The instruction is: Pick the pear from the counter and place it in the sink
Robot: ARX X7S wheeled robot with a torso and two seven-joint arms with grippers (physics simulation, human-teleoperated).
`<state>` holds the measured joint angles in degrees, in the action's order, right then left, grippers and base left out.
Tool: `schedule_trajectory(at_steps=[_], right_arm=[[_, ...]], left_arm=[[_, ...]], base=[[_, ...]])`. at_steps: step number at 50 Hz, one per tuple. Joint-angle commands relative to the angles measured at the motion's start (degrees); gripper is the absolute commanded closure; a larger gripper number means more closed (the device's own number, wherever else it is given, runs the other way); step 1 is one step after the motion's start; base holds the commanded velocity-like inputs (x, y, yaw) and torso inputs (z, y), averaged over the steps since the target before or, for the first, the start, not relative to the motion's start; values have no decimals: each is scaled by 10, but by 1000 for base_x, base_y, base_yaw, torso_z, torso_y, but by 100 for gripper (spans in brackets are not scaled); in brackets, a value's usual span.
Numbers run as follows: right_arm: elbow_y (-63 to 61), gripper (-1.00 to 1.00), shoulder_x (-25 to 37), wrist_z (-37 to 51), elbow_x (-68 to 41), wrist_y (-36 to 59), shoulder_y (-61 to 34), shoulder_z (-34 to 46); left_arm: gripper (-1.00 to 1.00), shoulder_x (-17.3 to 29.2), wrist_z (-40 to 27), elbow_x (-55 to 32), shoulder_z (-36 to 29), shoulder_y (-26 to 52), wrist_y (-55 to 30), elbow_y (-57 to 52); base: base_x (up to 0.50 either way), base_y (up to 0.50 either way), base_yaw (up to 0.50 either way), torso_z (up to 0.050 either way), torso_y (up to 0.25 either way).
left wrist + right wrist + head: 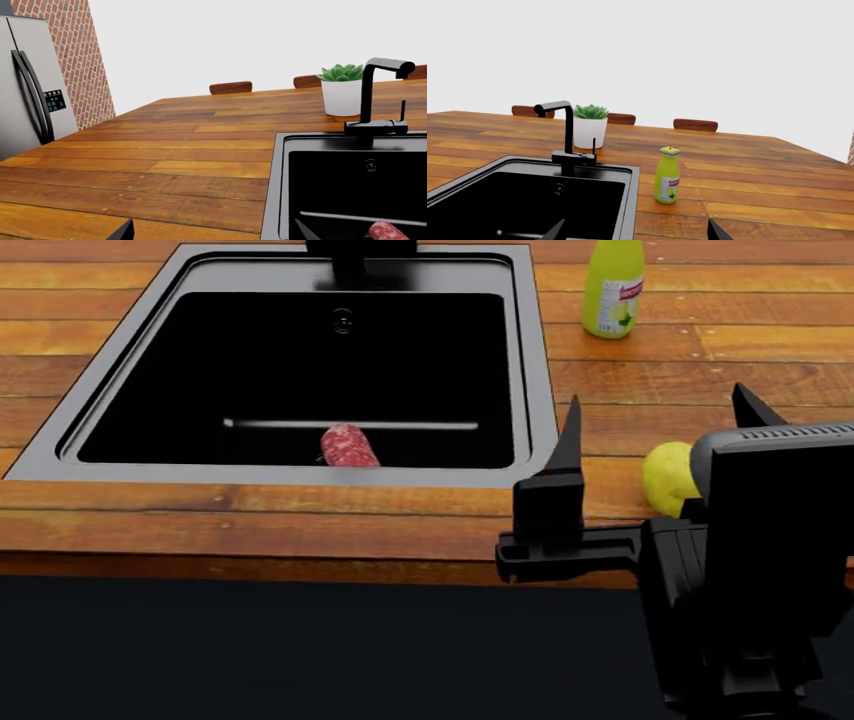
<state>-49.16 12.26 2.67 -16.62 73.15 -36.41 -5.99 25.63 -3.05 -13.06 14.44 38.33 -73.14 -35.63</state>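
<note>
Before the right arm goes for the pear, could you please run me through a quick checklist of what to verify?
1. Pear on the counter, not in the sink: ok.
2. Right pincer open and empty: ok.
3. Pincer centred on the pear: not ok; the fruit sits near one finger, partly hidden.
4. Bottle clear of the pear: ok.
5. Sink has space: ok; only a sausage lies inside.
6. Left pincer state: cannot tell.

Pear [666, 478] partly hidden behind right gripper [661, 425]; bottle [615, 288] top and faucet [358, 252] cropped in head view.
</note>
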Motion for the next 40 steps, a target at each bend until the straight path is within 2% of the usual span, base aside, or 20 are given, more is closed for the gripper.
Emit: schedule_trajectory(at_steps=[1, 20, 37, 40], right_arm=[[-9, -100, -6, -3, -14, 12, -2, -15], [-11, -100, -17, -7, -34, 17, 1, -41], [-16, -100, -17, -5, -45, 21, 5, -44], [-19, -100, -14, -1, -43, 18, 10, -41]], left_arm=[[-100, -2, -2, -2, 0, -3, 1, 2], [-100, -5, -4, -4, -4, -10, 9, 8], [-100, -5, -5, -7, -3, -12, 10, 8], [-100, -6, -5, -7, -4, -15, 13, 10]], base=[[359, 426, 0, 0, 0], [413, 349, 0, 0, 0], [463, -64, 0, 0, 1], [118, -39, 0, 0, 0]])
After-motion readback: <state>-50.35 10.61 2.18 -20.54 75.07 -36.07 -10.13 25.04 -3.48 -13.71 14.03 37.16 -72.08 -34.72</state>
